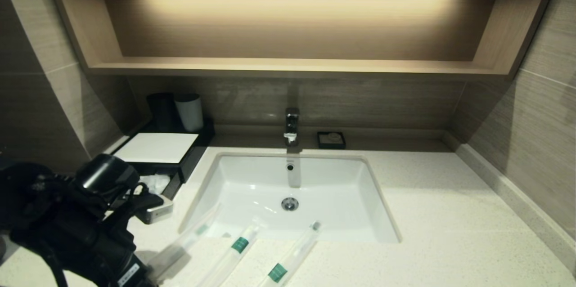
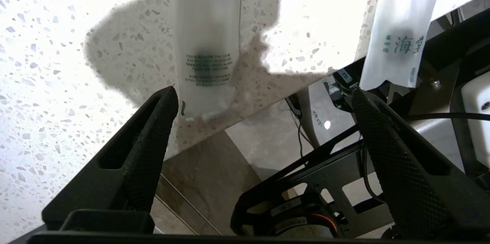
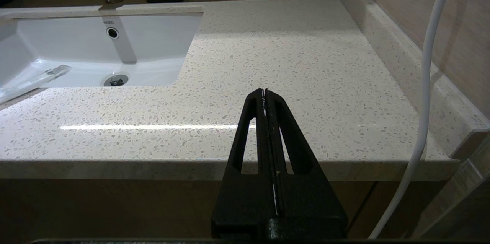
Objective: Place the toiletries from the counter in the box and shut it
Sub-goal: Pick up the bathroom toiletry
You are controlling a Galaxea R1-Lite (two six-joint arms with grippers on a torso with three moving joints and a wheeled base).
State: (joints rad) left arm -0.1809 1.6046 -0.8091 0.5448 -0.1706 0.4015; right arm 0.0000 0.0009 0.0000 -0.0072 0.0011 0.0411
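Note:
Three toiletries in clear sleeves lie side by side on the counter (image 1: pixel 450 233) at its front edge, reaching over the sink rim: a left one (image 1: pixel 189 242), a middle one (image 1: pixel 240 245) and a right one (image 1: pixel 288 260), the last two with green bands. My left arm (image 1: pixel 90 224) hangs over the front left corner. My left gripper (image 2: pixel 264 93) is open at the counter's edge; the left sleeve's (image 2: pixel 206 45) near end lies just inside one finger (image 2: pixel 153 140), ungripped. The middle sleeve (image 2: pixel 402 26) passes the other finger. The box (image 1: pixel 155 147) stands back left, its drawer (image 1: pixel 157 183) pulled out.
My right gripper (image 3: pixel 265 91) is shut and empty, parked before the counter's front right edge. White sink (image 1: pixel 360 174), tap (image 1: pixel 291 125), black soap dish (image 1: pixel 331 140) and two cups (image 1: pixel 189 111) behind the box. A wall curb (image 1: pixel 508 188) bounds the right side.

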